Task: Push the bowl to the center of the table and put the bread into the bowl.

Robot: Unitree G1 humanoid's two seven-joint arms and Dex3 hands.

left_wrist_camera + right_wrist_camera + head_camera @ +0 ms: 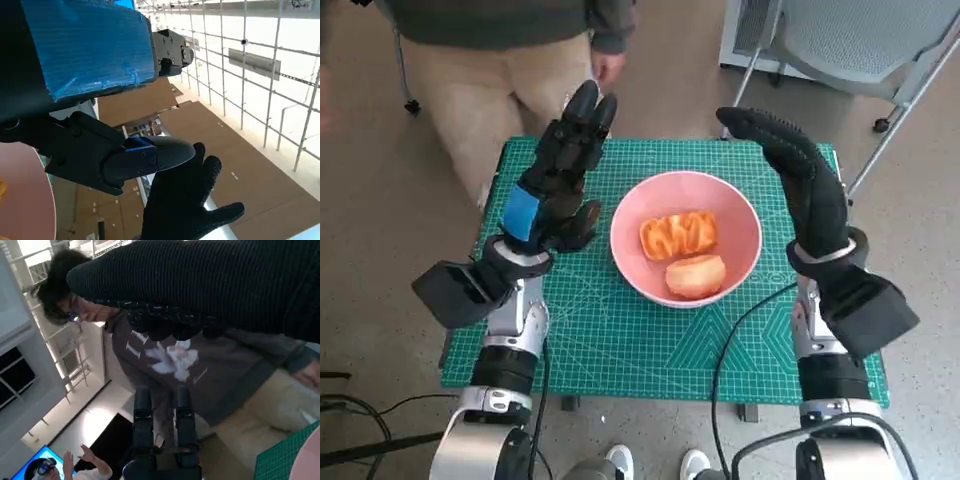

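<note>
The pink bowl [686,238] sits near the middle of the green cutting mat [620,340]. Inside it lie two pieces of bread, a twisted golden one [678,234] and a round bun [695,275]. My left hand [558,180] is raised to the left of the bowl, fingers stretched out and apart, holding nothing. My right hand [805,180] is raised to the right of the bowl, fingers extended, empty too. The left wrist view shows the blue-taped back [85,45], a sliver of the bowl's rim [30,200] and the gloved right hand [185,205]. The right wrist view shows the left hand's fingers [160,430].
A person in beige trousers [490,70] stands just beyond the table's far edge, one hand [608,66] near the mat's far side. A grey chair [860,45] stands at the far right. Cables [740,330] hang by the right arm at the near edge.
</note>
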